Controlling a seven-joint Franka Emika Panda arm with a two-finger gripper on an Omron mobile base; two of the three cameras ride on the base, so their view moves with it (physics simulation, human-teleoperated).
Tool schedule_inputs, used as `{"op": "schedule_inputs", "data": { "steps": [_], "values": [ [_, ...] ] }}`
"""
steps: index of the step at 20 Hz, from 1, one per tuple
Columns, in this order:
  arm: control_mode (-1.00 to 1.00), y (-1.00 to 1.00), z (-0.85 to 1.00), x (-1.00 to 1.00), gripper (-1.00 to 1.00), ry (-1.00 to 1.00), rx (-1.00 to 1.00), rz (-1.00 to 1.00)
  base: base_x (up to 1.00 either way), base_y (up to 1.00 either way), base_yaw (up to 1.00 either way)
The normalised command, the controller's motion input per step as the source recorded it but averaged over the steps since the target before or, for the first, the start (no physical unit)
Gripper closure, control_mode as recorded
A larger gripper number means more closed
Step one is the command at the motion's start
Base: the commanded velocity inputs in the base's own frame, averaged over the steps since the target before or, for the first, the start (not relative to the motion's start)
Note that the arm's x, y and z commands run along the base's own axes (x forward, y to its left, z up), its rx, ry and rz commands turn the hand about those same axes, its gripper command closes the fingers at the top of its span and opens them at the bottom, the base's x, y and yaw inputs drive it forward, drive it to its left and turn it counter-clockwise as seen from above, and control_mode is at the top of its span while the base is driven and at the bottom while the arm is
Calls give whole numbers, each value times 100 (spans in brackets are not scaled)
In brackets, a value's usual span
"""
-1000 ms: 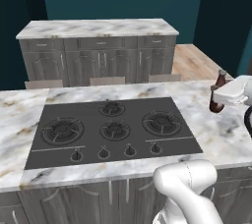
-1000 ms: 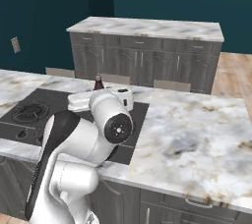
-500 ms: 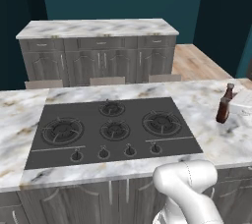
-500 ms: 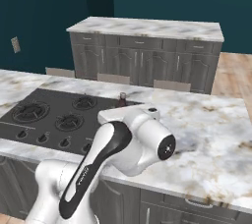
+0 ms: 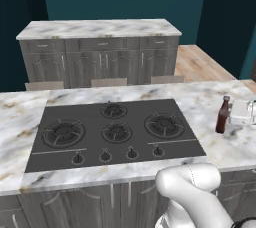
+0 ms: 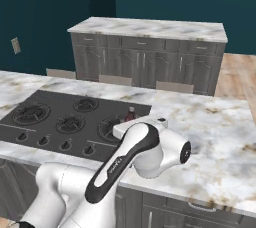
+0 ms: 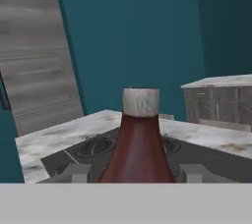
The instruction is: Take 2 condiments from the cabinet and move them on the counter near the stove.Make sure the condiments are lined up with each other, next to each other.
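The pincer (image 7: pixel 138 171) stands spread, one grey fingertip (image 7: pixel 74 173) low on each side of the dark red-brown bottle (image 7: pixel 138 144), and has hold of it. From the left base view the white hand sits at the far right edge of the frame, just beside the bottle (image 5: pixel 223 115).

The bottle is held upright above the marble counter (image 5: pixel 210 102), its pale cap on top, to the right of the black stove (image 5: pixel 112 132) and near that edge of it. In the right base view the arm's white body covers most of the bottle (image 6: pixel 131 114); only its neck and cap show above the arm.

Beyond the stove (image 6: pixel 70 117) sits a second marble-topped run of grey cabinets (image 5: pixel 100 54) against the teal wall, well apart from the bottle. A strip of wooden floor (image 5: pixel 200 64) lies to the right of it.
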Motion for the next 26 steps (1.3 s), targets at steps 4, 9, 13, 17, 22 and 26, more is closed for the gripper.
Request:
{"op": "schedule_inputs", "data": {
  "steps": [4, 9, 13, 17, 22, 26],
  "values": [
    [-100, -8, -50, 30, 100, 0, -1, 13, 0, 0, 0],
    [-100, -9, -40, 19, 100, 0, 0, 12, 0, 0, 0],
    [-100, -19, -33, 3, 100, -7, 0, 11, 0, 0, 0],
    [-100, -11, -36, 2, 100, -7, 0, 6, 0, 0, 0],
    [-100, 0, -33, 2, 100, -9, 0, 0, 0, 0, 0],
    [-100, 0, -28, 11, 100, -2, 0, -2, 0, 0, 0]
  ]
}}
